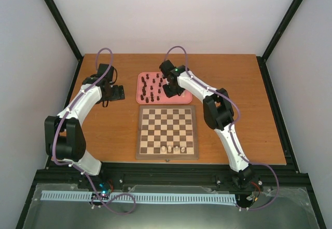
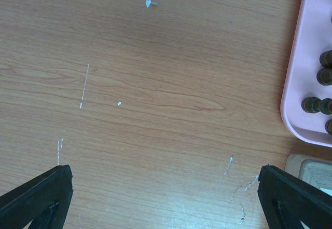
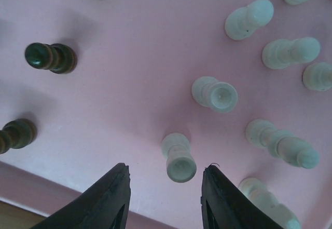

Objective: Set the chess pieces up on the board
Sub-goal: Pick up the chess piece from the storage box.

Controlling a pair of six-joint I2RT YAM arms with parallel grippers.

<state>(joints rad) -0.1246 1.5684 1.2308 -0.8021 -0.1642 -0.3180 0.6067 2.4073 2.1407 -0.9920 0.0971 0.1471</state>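
Of the chess pieces, only a few cream ones stand on the board. I count three or four from above, in its near row toward the right half. Every other square looks bare.

The remaining pieces are on the pink tray, which lies just past the board's far edge. The dark pieces are on its left part and the cream ones on its right, upright and spaced apart in the wrist view.

I judge the task barely begun. No dark piece is on the board, the far rows are unfilled, and most of the cream side is yet to be placed.

The right hand hangs low over the cream end of the tray. Its jaws are parted and a single cream piece stands between the fingertips, with a gap showing on either side. The hand is open around the piece, not gripping it. That piece looks like the next pick. The hand would need to close on it squarely without nudging the neighbouring piece just beyond.

The left hand is wide open and empty over bare tabletop, to the left of the tray. The tray's edge, a few dark pieces and a corner of the board show at the right of its view.
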